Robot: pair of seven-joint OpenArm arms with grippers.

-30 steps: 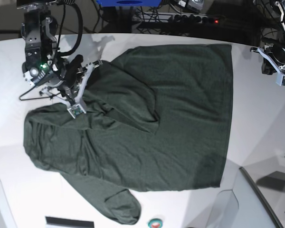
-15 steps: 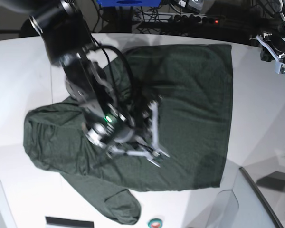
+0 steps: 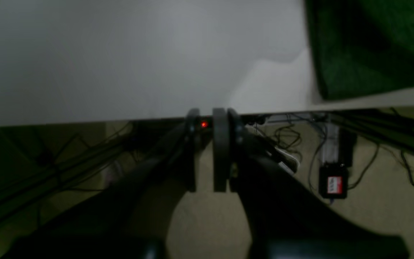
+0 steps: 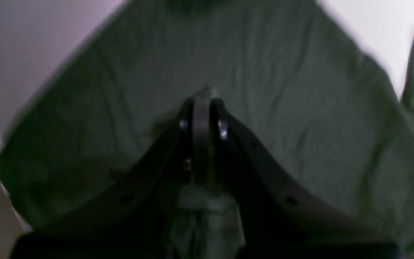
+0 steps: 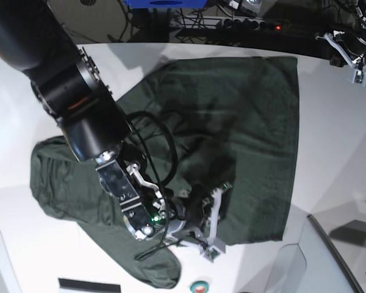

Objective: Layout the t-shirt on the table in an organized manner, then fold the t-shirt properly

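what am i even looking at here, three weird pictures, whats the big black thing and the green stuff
This is a two-armed robot working at a white table. The overhead picture shows everything; the other two come from cameras mounted on each wrist, looking along the pincers. The green stuff is a t-shirt lying partly spread, with bunched sleeves. The big black thing is one arm reaching across it; its right gripper is shut, with a bit of shirt fabric apparently pinched near the shirt's near edge. The left gripper sits nearly closed at the table's far corner, holding nothing, with floor cables visible beyond.
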